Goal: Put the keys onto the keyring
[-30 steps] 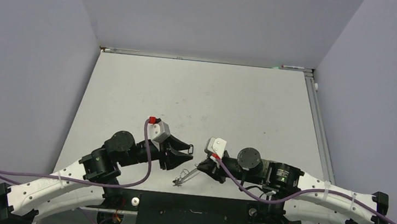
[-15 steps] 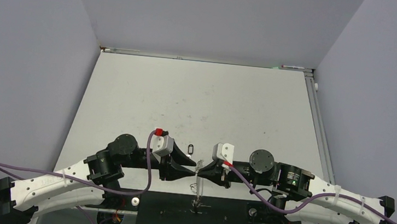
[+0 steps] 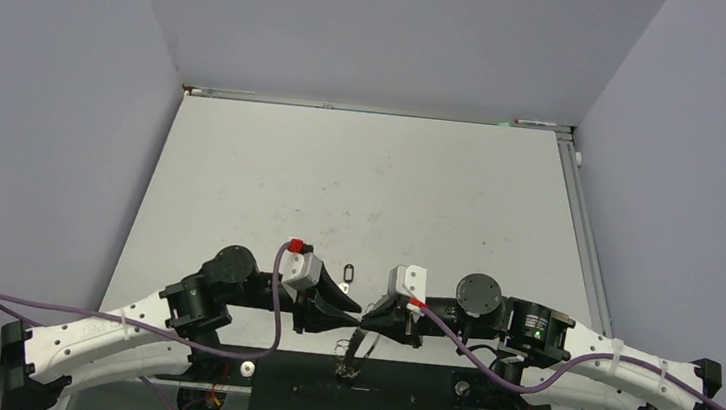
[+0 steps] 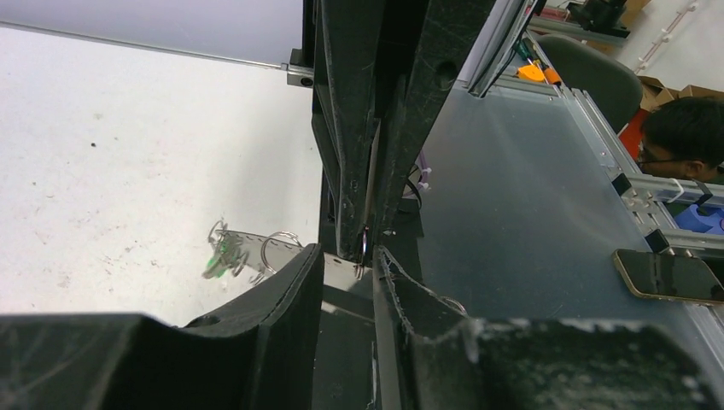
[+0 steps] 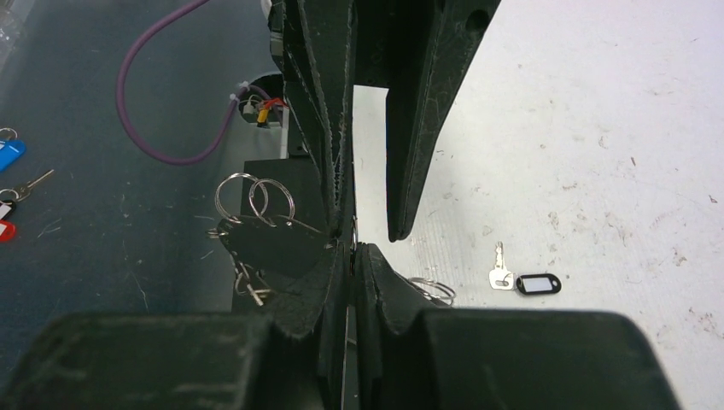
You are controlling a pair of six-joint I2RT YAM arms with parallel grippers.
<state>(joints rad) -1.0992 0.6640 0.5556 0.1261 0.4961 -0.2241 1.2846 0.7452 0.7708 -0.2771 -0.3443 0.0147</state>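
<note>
The right jaws, we find, are clamped on a ring of the keyring (image 3: 356, 348), which hangs toward 6 o'clock at the near edge of the surface (image 3: 361, 185). The left jaws stand partly apart, tip to tip with the right pair. One black-headed key (image 3: 348, 270) lies at 11 o'clock.

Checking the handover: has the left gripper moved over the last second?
Yes: the left gripper has shifted toward the black base plate at the near edge, meeting the right gripper.
</note>
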